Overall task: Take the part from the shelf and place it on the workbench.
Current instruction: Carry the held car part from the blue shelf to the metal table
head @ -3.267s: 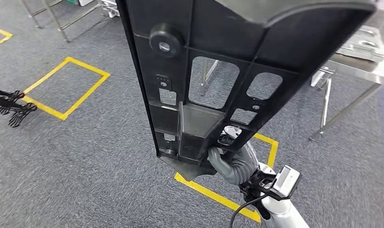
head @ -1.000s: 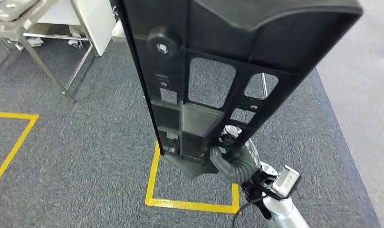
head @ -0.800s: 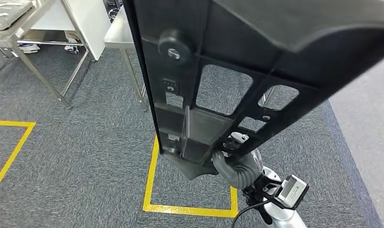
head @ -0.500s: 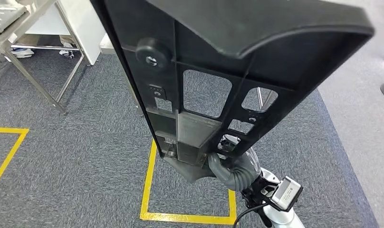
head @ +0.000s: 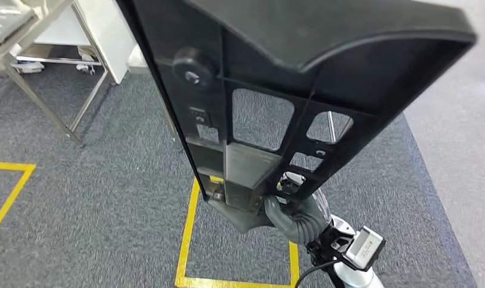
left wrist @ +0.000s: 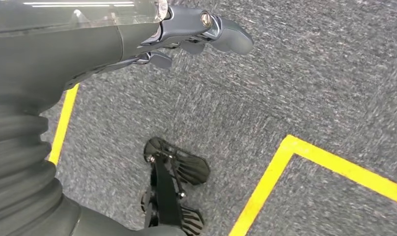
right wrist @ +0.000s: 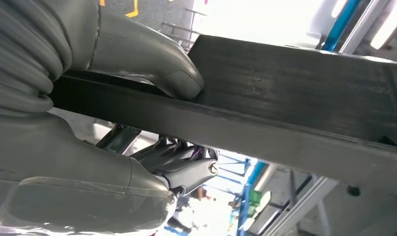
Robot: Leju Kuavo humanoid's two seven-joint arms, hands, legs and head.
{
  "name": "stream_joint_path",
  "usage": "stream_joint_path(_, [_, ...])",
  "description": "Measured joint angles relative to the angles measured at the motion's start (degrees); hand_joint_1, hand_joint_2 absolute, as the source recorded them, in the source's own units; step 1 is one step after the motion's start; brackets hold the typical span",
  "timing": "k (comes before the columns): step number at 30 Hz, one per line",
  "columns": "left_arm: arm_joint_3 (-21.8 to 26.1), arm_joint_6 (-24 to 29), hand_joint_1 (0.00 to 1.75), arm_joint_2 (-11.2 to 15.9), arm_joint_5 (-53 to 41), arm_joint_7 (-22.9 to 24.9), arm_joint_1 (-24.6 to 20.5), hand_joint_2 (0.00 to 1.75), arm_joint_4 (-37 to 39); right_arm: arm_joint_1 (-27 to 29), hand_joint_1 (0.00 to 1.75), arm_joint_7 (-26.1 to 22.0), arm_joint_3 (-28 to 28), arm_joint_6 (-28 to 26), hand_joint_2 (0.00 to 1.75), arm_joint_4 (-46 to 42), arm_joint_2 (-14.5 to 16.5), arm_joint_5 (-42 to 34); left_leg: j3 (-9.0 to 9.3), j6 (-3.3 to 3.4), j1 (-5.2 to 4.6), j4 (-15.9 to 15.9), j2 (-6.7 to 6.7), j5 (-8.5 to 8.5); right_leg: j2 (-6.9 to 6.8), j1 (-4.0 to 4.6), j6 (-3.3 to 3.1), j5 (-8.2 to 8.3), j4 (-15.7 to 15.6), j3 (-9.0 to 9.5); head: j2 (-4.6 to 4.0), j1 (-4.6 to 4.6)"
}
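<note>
Gripping the big black plastic part with holes (head: 276, 90) by its bottom edge, the right hand (head: 297, 213) holds it up above grey carpet (head: 96, 198); the left hand (left wrist: 186, 29) hangs with nothing in it.

Grey carpet (head: 96, 198) is seen across the floor, marked with yellow tape lines (head: 186, 240) forming squares. A metal-legged table (head: 24, 54) is set at the carpet's far left corner, with a white cabinet (head: 111, 30) just beside it. Smoother grey flooring (head: 462, 156) is laid along the carpet's right edge.
</note>
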Motion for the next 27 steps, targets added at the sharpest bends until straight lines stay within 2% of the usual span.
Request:
stream_joint_path(2, [0.0,0.2,0.0,0.0,0.0,0.1,0.0,1.75,0.0,0.2,1.75,-0.1,0.0,0.1,1.75,0.1,0.0,0.0,0.39,-0.73,0.08,0.5,0.08,-0.25,0.14,0.11,-0.91,-0.08,-0.3,0.67,0.0,-0.07])
stream_joint_path(4, [0.0,0.3,0.0,-0.1,0.1,0.0,0.0,1.75,0.0,0.2,1.75,-0.3,0.0,0.2,1.75,0.1,0.1,0.0,-0.31,-1.09,0.24,3.2,0.12,-1.18,0.17,0.08,-1.74,-0.44,-0.5,1.98,0.0,-0.33])
stream_joint_path(5, [0.0,0.4,0.0,-0.1,0.1,0.0,-0.1,1.75,0.0,0.1,1.75,-0.3,0.0,0.4,1.75,0.1,0.2,0.0,-1.83,-1.16,0.3,6.1,0.13,-2.32,0.15,0.14,-2.07,-0.7,-0.7,2.53,-0.01,-0.45])
stream_joint_path(7, [0.1,0.4,0.0,-0.1,0.1,-0.2,-0.1,1.75,0.0,0.0,1.75,-0.3,0.0,0.6,1.75,0.3,0.3,-0.1,-6.42,-1.25,0.28,13.4,0.12,-5.27,0.18,0.46,-2.55,-1.31,-0.7,3.13,-0.01,-0.69])
stream_joint_path(8, [0.1,0.5,0.0,-0.1,0.1,-0.2,0.0,1.75,0.0,0.0,1.75,-0.3,0.0,0.6,1.75,0.4,0.3,-0.1,-8.48,-1.21,0.26,15.9,0.12,-6.22,0.28,0.65,-2.67,-1.63,-0.7,3.43,-0.01,-0.68])
stream_joint_path(9, [0.1,0.5,0.0,-0.1,0.1,-0.3,0.1,1.75,0.0,0.0,1.75,-0.3,0.0,0.6,1.75,0.5,0.4,-0.1,-9.67,-1.08,0.23,16.6,0.11,-6.11,0.39,0.83,-2.75,-2.0,-0.6,3.83,0.0,-0.71])
stream_joint_path(10, [0.1,0.4,0.0,-0.1,0.1,-0.3,0.2,1.75,0.0,0.0,1.75,-0.3,0.0,0.6,1.75,0.6,0.4,-0.1,-9.8,-0.83,0.19,15.1,0.12,-4.76,0.49,1.01,-2.78,-2.4,-0.6,4.35,0.0,-0.73])
stream_joint_path(12, [0.1,0.3,0.0,-0.1,-0.1,-0.4,0.3,1.75,0.0,0.0,1.75,-0.3,0.0,0.6,1.75,0.7,0.4,-0.1,-7.86,0.0,-0.09,7.9,0.11,0.5,0.56,1.25,-2.74,-3.31,-0.7,5.57,0.0,-0.77])
stream_joint_path(13, [0.1,0.3,0.0,-0.1,-0.2,-0.5,0.3,1.75,0.0,0.0,1.75,-0.3,0.0,0.6,1.75,0.8,0.4,-0.1,-6.93,0.37,-0.39,4.6,0.11,2.61,0.53,1.27,-2.61,-3.66,-0.8,6.05,0.0,-0.6])
stream_joint_path(14, [0.1,0.2,0.0,0.0,-0.3,-0.5,0.2,1.75,0.0,-0.1,1.75,-0.3,0.0,0.6,1.75,0.9,0.4,-0.1,-6.24,0.69,-0.75,2.4,0.11,3.82,0.55,1.19,-2.34,-3.89,-0.9,6.27,0.0,-0.52])
stream_joint_path(15, [0.1,0.2,0.0,0.0,-0.4,-0.5,0.2,1.75,0.0,-0.2,1.75,-0.3,0.0,0.5,1.75,1.0,0.4,-0.2,-5.97,0.99,-1.09,1.3,0.09,4.28,0.57,1.04,-1.97,-3.92,-1.1,6.47,0.0,-0.46])
stream_joint_path(17, [0.1,0.2,0.0,0.0,-0.4,-0.5,0.3,1.75,0.0,-0.3,1.75,-0.3,-0.1,0.7,1.75,1.3,0.4,-0.7,-5.25,1.51,-1.29,0.3,0.0,4.19,0.63,0.9,-1.06,-3.44,-0.9,6.66,0.0,-0.54])
stream_joint_path(19, [0.1,0.3,0.0,0.0,-0.5,-0.4,0.3,1.75,0.0,-0.6,1.75,-0.4,-0.4,0.9,1.75,1.5,0.3,-1.4,-3.92,2.08,-0.98,-0.7,-0.09,4.25,0.58,0.89,-0.41,-3.51,1.2,6.1,-0.01,-0.43])
stream_joint_path(20, [0.1,0.4,0.0,-0.1,-0.5,-0.3,0.2,1.75,0.0,-0.8,1.75,-0.4,-0.5,1.0,1.75,1.7,0.3,-1.6,-3.29,2.32,-0.82,-1.0,-0.12,4.11,0.56,0.83,-0.15,-4.37,3.6,4.88,-0.01,-0.33])
stream_joint_path(23, [0.2,0.7,0.0,-0.2,-0.4,0.0,0.1,1.75,0.0,-1.4,1.75,-0.3,-0.6,1.2,1.75,2.2,0.3,-2.0,-2.37,2.59,-0.76,-1.2,-0.17,3.32,0.51,0.37,0.63,-8.63,13.3,-1.75,-0.01,-0.14])
stream_joint_path(24, [0.2,0.7,0.0,-0.3,-0.4,0.1,0.1,1.75,0.0,-1.4,1.75,-0.2,-0.6,1.4,1.75,2.4,0.3,-2.1,-2.06,2.52,-0.76,-1.1,-0.2,3.0,0.49,0.24,0.8,-8.81,14.7,-3.32,-0.01,-0.15])
stream_joint_path(25, [0.3,0.8,0.0,-0.4,-0.3,0.2,0.1,1.75,0.0,-1.5,1.75,-0.1,-0.6,1.6,1.75,2.6,0.3,-2.1,-1.68,2.42,-0.74,-1.1,-0.22,2.66,0.47,0.15,0.91,-7.62,14.0,-3.8,-0.01,-0.15])
stream_joint_path(26, [0.3,0.8,0.0,-0.5,-0.3,0.2,0.2,1.75,0.0,-1.6,1.75,0.0,-0.6,1.7,1.75,2.8,0.3,-2.1,-1.21,2.29,-0.71,-1.0,-0.23,2.28,0.44,0.08,0.87,-5.31,11.3,-3.22,0.0,-0.15])
stream_joint_path(27, [0.4,0.9,0.0,-0.6,-0.2,0.2,0.2,1.75,0.0,-1.8,1.75,0.1,-0.6,1.8,1.75,3.0,0.4,-2.1,-0.72,2.11,-0.69,-1.0,-0.24,1.87,0.37,0.06,0.73,-2.39,7.2,-1.86,0.0,-0.13])
